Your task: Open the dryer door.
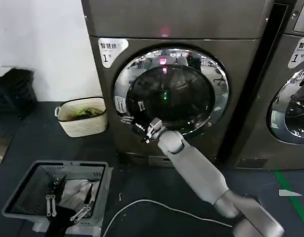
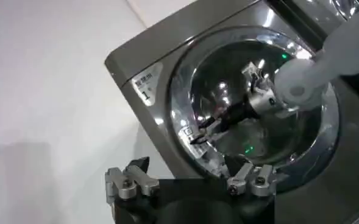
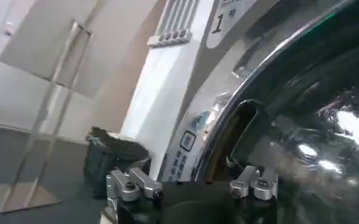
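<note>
Right claw (image 1: 142,129) spread wide at closed dryer door (image 1: 171,91) chrome rim's left edge

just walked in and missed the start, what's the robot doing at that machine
The robot's right gripper is reaching to the lower-left edge of the dryer door, at the chrome rim where a recess shows in the right wrist view. The door looks shut against the dryer, the one labelled "1". The jaws are open, and no firm hold on the rim is evident. The left gripper hangs back with open jaws, facing the same door from a distance. A laundry basket sits on the floor nearby.
</note>
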Robot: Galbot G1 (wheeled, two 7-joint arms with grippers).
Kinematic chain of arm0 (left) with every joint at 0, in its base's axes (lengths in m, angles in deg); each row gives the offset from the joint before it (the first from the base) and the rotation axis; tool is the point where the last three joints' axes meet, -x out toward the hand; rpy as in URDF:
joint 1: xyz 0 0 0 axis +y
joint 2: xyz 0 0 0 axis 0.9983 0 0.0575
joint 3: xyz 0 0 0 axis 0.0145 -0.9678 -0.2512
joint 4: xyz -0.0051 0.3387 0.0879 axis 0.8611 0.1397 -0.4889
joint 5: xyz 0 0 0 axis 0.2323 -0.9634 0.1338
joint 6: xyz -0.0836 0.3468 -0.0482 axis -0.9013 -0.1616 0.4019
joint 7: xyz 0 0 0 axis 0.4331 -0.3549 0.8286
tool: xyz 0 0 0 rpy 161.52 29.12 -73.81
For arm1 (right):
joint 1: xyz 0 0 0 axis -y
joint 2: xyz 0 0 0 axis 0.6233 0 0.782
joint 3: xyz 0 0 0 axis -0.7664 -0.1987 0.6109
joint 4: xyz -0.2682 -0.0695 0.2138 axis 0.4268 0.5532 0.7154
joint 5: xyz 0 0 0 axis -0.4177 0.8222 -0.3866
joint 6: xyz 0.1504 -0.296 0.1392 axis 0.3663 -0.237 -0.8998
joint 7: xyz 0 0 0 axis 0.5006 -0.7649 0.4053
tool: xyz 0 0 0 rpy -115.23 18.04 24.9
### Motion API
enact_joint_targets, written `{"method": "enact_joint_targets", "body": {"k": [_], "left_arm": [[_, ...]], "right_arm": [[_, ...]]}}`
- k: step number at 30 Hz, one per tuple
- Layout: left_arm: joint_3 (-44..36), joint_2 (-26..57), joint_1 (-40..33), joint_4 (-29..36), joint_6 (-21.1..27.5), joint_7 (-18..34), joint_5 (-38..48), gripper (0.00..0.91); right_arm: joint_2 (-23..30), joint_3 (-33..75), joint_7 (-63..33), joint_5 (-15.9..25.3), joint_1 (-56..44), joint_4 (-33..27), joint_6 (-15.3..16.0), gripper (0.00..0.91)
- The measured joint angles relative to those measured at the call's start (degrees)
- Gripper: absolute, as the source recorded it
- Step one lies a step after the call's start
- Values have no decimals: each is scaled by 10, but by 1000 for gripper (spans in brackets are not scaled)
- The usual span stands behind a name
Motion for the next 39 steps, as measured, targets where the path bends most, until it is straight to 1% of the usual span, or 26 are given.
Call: {"method": "enact_joint_targets", "body": {"k": [3,7,11,15,18,21,26,30,32,39], "left_arm": [[1,0,-1,-1,0,0,1,907],[3,1,-4,-4,0,0,3,907],[4,3,-8,-7,2,0,5,907],[6,4,-13,-8,5,0,9,907],[11,6,-18,-11,8,0,15,907],[17,8,-21,-12,11,0,21,907],[29,13,-30,-13,25,0,39,907],[37,20,-42,-15,39,-3,57,907],[40,24,-47,-16,46,-6,65,907],[46,41,-70,-27,71,-16,90,907]], "right_arm": [[-7,-4,23,-11,0,5,-11,907],[-22,-12,61,-39,6,7,-38,907],[-34,-16,90,-52,7,12,-50,907],[-48,-22,117,-66,6,23,-56,907],[-60,-24,149,-90,7,24,-78,907],[-68,-19,192,-111,7,22,-93,907],[-85,-5,282,-139,3,29,-94,907],[-102,6,366,-174,-5,42,-90,907],[-111,9,403,-184,-10,48,-91,907],[-145,20,496,-217,-30,77,-89,907]]}}
